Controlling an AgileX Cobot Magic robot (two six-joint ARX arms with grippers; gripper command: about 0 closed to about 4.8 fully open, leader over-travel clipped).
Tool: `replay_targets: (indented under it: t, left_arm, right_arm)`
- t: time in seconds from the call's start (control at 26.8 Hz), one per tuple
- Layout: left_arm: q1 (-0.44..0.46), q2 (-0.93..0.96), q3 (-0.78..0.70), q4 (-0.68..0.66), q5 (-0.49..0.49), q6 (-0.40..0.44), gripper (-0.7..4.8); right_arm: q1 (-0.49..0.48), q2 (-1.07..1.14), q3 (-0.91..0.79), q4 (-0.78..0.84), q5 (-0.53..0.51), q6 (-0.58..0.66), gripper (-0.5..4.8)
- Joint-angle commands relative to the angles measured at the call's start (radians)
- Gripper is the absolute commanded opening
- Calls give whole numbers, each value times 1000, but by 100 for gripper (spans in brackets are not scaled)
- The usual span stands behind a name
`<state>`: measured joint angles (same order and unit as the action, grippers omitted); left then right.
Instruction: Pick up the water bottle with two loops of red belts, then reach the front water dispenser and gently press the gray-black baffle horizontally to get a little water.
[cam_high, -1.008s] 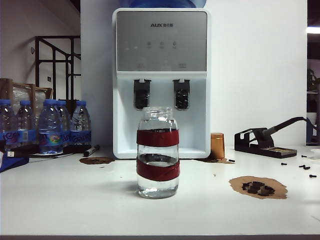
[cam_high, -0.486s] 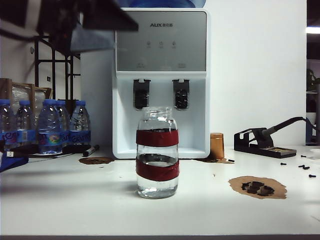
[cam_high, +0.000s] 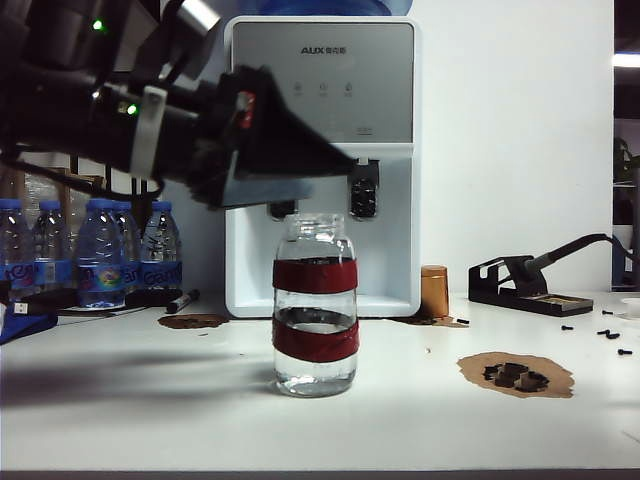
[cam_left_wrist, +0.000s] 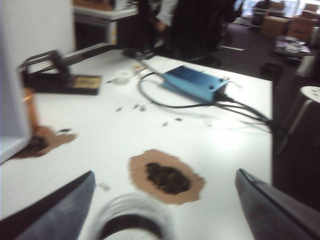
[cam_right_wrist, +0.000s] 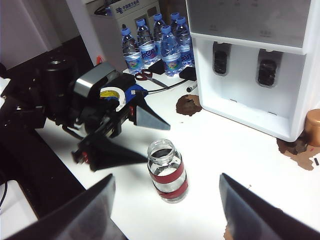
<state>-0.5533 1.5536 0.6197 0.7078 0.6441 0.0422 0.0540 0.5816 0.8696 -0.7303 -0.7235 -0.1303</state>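
The water bottle (cam_high: 315, 305), clear glass with two dark-red bands and some water inside, stands upright on the white table in front of the water dispenser (cam_high: 322, 90). My left gripper (cam_high: 320, 178) hangs open just above and left of the bottle's neck, its black fingers pointing right and covering the dispenser's left gray-black baffle; the right baffle (cam_high: 363, 192) shows. The left wrist view shows the bottle's rim (cam_left_wrist: 131, 220) between the spread fingers (cam_left_wrist: 55, 210). My right gripper (cam_right_wrist: 166, 176) is open too, higher up, looking down at the bottle (cam_right_wrist: 168, 172) and the left gripper (cam_right_wrist: 158, 142).
Several blue-capped plastic bottles (cam_high: 100, 255) stand at the back left beside a marker (cam_high: 183, 300). A copper cup (cam_high: 434, 292), a black soldering stand (cam_high: 520, 285) and a brown patch with black pieces (cam_high: 515, 375) lie to the right. A blue box with cables (cam_left_wrist: 192, 82) sits farther right.
My left arm has swung in from the upper left, down and rightward, to just above the bottle. The bottle has not moved.
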Motion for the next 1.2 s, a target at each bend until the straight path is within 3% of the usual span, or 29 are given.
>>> replay_targets:
  t: [0.04, 0.11, 0.41, 0.75, 0.78, 0.82, 0.86, 0.9, 1.05, 1.2]
  left_arm:
    - [-35, -2, 2, 18, -55, 37, 479]
    - [-48, 14, 2, 19, -132, 89, 479]
    - [-42, 109, 3, 29, -158, 122, 479]
    - [-35, 309, 3, 158, -196, 163, 479]
    - [-35, 316, 3, 169, -201, 163, 449]
    - [-35, 319, 3, 181, -220, 163, 270]
    - [-35, 319, 3, 185, -230, 162, 182]
    - [-35, 319, 3, 194, -241, 162, 53]
    - [-36, 319, 3, 201, -290, 161, -5]
    - [-36, 319, 6, 245, -397, 159, -5]
  right_arm:
    - [1, 0, 5, 6, -3, -2, 337]
    - [1, 0, 5, 5, -3, -2, 337]
    - [1, 0, 5, 5, -26, -2, 337]
    - [1, 0, 5, 5, -29, -2, 337]
    - [1, 0, 5, 5, -29, -2, 337]
    - [1, 0, 5, 5, -29, -2, 337]
    - [1, 0, 5, 5, -29, -2, 337]
    - [1, 0, 5, 5, -34, -2, 337]
    - [1, 0, 5, 5, -55, -2, 337]
    - [1, 0, 5, 5, -63, -2, 337]
